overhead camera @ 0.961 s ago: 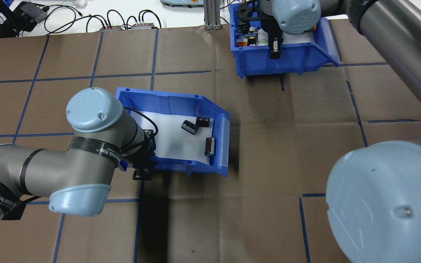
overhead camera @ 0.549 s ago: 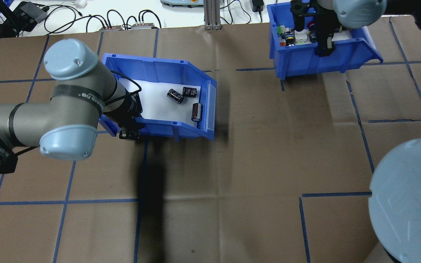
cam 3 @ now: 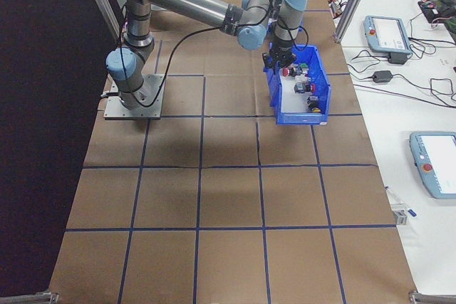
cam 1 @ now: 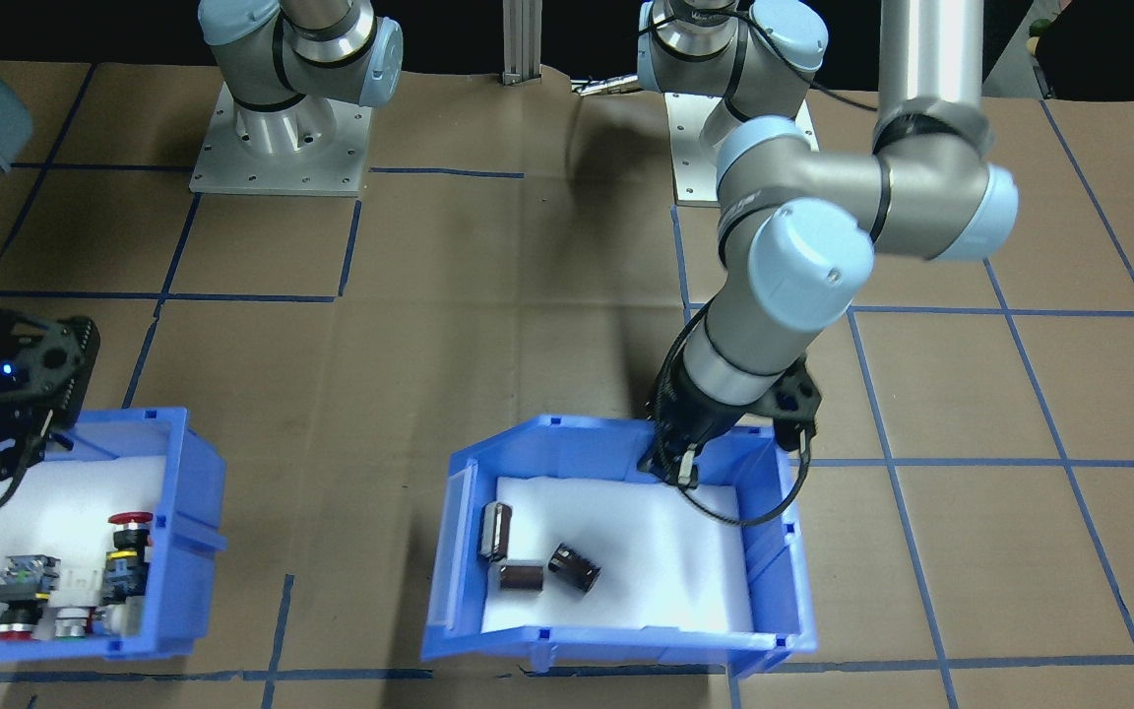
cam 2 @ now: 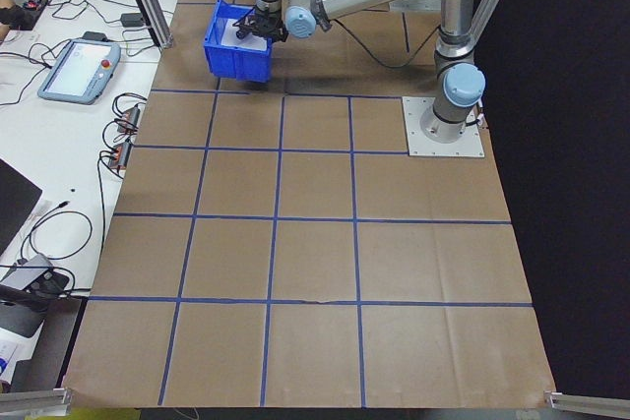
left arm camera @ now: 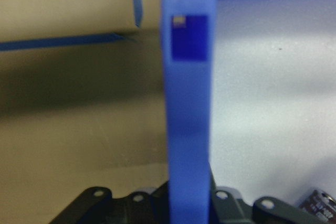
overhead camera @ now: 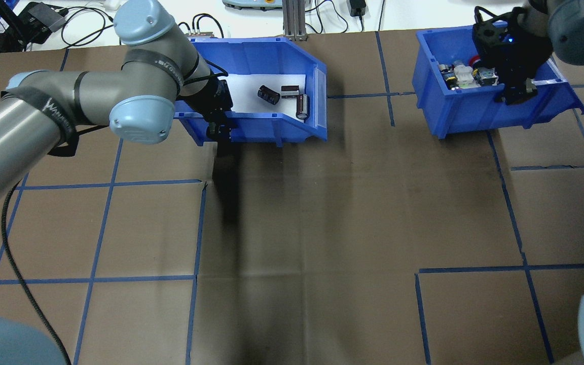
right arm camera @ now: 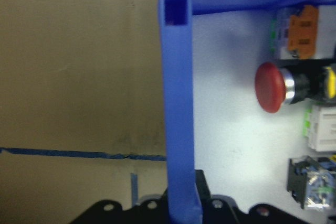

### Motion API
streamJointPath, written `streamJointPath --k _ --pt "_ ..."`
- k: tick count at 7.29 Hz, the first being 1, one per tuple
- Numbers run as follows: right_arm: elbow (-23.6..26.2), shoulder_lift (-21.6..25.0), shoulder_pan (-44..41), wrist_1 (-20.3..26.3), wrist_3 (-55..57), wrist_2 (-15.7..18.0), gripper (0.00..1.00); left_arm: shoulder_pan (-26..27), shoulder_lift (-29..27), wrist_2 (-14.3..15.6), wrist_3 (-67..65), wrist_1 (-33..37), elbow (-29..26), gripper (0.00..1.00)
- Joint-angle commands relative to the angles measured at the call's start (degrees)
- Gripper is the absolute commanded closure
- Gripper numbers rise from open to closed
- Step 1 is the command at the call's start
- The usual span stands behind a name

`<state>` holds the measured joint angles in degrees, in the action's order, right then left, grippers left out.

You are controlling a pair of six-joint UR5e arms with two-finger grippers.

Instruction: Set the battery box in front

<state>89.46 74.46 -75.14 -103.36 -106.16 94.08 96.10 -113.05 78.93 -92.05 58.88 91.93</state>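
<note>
- The left gripper (overhead camera: 218, 124) is clamping the near side wall of the battery box (overhead camera: 251, 129); the left wrist view is showing that blue wall running up between its jaws, so it is closed on the wall.
- The battery box is being carried above the far edge of the surface (overhead camera: 292, 228), away from the robot, toward the left half in the overhead view.
- Three cylinders (overhead camera: 284, 96) are lying loose on its white foam floor, bunched near the open front.
- The box's long axis is running across the surface, with the open front facing the robot's right, toward the switch box (overhead camera: 464, 114).
- The right gripper (overhead camera: 517, 91) is likewise gripping the near wall of the switch box, closed on it as the right wrist view is showing; that box is being carried above the far edge too, well apart from the battery box.
- The relation that matters: the box is being held directly beyond the left gripper, farther from the robot, so any placing or release is turning on the left arm, which is the nearer one by far.
- Judging by where it is, the box is looking close to its front position; setting it flat and letting go is probably what is remaining.
</note>
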Motion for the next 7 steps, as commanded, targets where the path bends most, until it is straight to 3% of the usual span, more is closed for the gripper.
streamJointPath --k 1,5,7 --pt "11.4 8.4 1.8 -2.7 -1.7 -0.6 0.93 5.0 -9.6 -0.4 -3.0 -0.2 -8.7 1.00" --pt "22.5 18.2 1.4 -5.4 -3.4 -0.6 0.92 7.0 -11.0 -0.4 -5.4 0.8 -9.5 1.00" --pt "23.8 18.6 1.3 -5.4 -3.2 -0.6 0.92 7.0 -10.7 -0.4 -10.4 0.8 -9.8 1.00"
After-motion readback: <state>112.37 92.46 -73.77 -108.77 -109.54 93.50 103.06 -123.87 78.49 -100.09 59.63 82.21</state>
